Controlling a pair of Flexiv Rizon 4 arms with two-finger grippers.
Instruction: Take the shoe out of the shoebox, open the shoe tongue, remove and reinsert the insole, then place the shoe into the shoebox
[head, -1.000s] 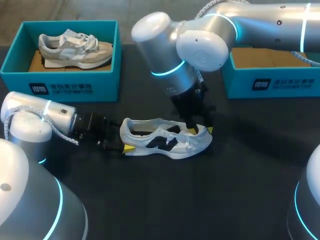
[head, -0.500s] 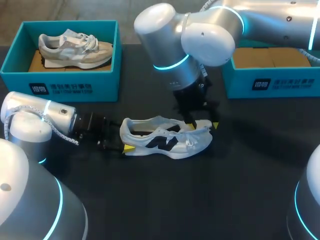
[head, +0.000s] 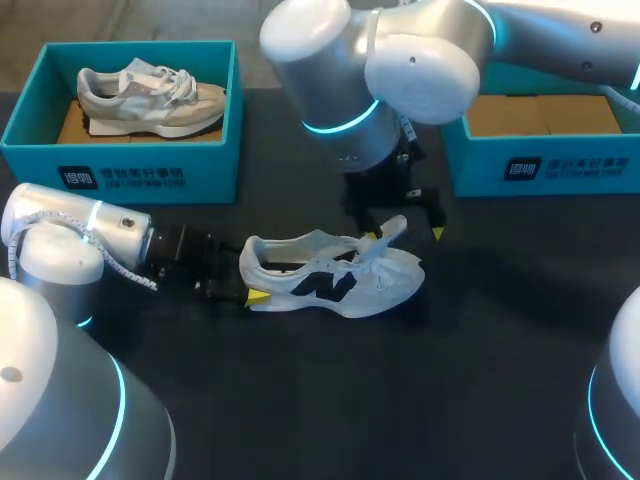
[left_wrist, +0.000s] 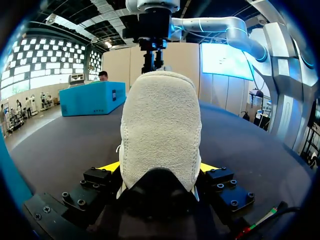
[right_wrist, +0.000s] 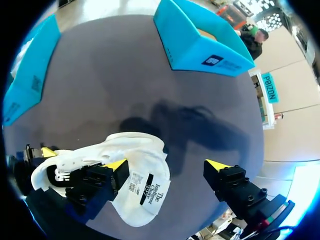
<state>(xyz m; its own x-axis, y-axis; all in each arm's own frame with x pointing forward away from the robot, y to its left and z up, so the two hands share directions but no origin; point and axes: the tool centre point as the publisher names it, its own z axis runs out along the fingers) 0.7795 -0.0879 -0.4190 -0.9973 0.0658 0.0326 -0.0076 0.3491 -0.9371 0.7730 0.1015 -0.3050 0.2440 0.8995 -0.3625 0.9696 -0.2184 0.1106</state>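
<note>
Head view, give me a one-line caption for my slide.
Left gripper holds the white shoe by its heel while the open right gripper hovers over the lifted tongue.

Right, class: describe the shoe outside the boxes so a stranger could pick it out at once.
On the black table, look to the middle. The white shoe stands on its sole there, heel clamped by the left gripper. Unlike the grey shoe in the teal shoebox at the left rear, it has black side markings.
</note>
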